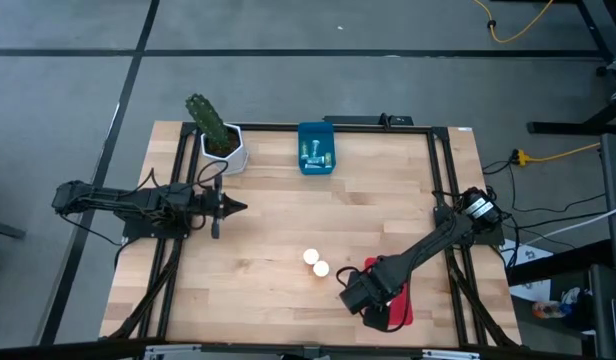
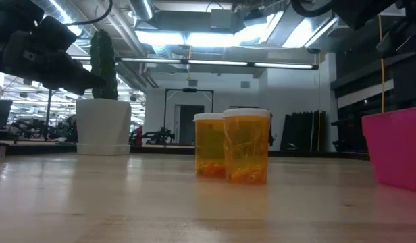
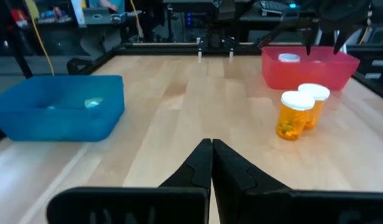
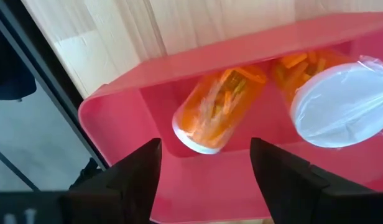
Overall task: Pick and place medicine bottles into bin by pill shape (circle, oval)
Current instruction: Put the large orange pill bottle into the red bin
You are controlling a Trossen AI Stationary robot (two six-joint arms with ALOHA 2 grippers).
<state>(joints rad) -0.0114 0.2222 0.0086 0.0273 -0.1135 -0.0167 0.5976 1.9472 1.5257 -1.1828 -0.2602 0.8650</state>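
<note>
Two orange medicine bottles with white caps stand upright on their bases, side by side, on the wooden table, near its front middle; the low view shows them as well. Two more orange bottles are in the red bin: one lies on its side, the other shows its white cap. My right gripper hangs open over this bin, pointing down, with nothing between its fingers. My left gripper is shut and empty at the table's left side.
A blue bin holding small pale bottles stands at the far middle. A white pot with a green cactus is at the far left. A black frame runs along the table's edges. Bare wood lies between the two bins.
</note>
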